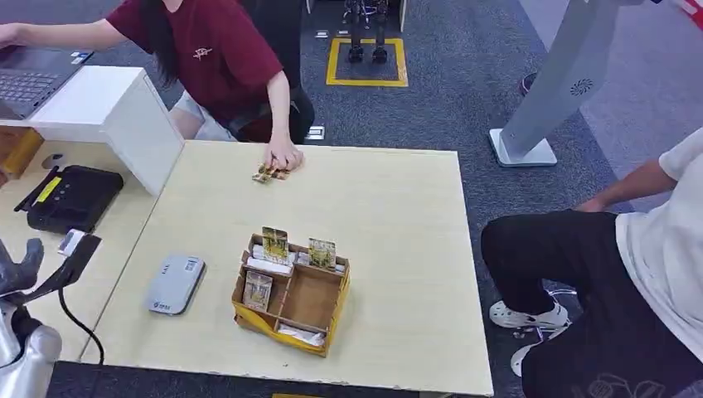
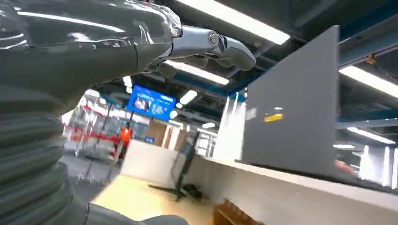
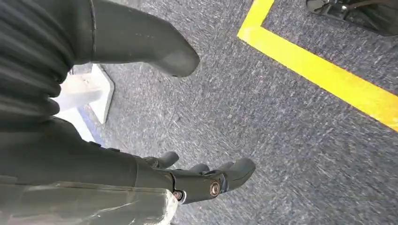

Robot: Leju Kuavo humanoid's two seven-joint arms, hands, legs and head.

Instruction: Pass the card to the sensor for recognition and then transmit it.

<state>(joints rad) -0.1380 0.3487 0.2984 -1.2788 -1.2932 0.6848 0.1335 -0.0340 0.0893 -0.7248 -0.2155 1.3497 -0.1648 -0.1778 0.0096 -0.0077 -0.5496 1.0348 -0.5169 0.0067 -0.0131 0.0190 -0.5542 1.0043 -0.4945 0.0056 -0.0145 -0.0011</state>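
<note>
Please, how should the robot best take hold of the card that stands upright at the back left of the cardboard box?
Probably by its top edge. The card stands upright in the cardboard box, with its upper part rising above the rim while its lower part sits inside the compartment. So the left hand would best come from above and pinch the two flat faces near the top, then lift straight up.

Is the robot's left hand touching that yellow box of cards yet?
Apart. In the head view the left hand is raised at the table's left edge, with bare tabletop and the grey sensor between it and the card box.
</note>
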